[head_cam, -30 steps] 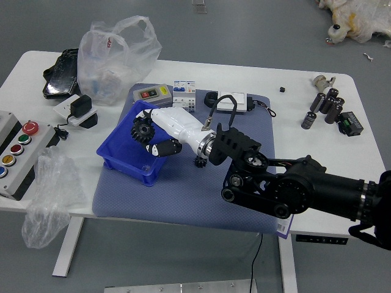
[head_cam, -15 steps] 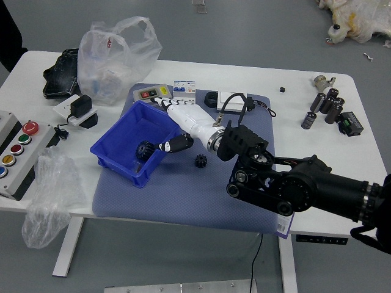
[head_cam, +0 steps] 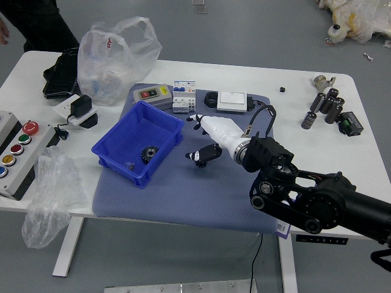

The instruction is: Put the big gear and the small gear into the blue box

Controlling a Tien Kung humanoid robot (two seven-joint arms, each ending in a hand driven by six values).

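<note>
Big gear (head_cam: 149, 154) in the box (head_cam: 114, 169), near its right edge; small gear (head_cam: 201, 163) on the mat (head_cam: 177, 198).
The right hand (head_cam: 223, 132), fingers spread and empty, partly hides the latter; a person's hand (head_cam: 3, 32) is past the table's (head_cam: 38, 67) far-left corner.

Blue box (head_cam: 119, 171): rectangular, open-topped, upright, set obliquely with its left corner beyond the edge of the blue-grey mat (head_cam: 183, 198). Big gear (head_cam: 148, 154): black, round, toothed, with a lighter centre; deposited inside the box, near its right wall. Small gear (head_cam: 201, 163): black; located on the mat, outside the box and to its right, apart from it. Partly obscured; exact pose not determinable.
</note>
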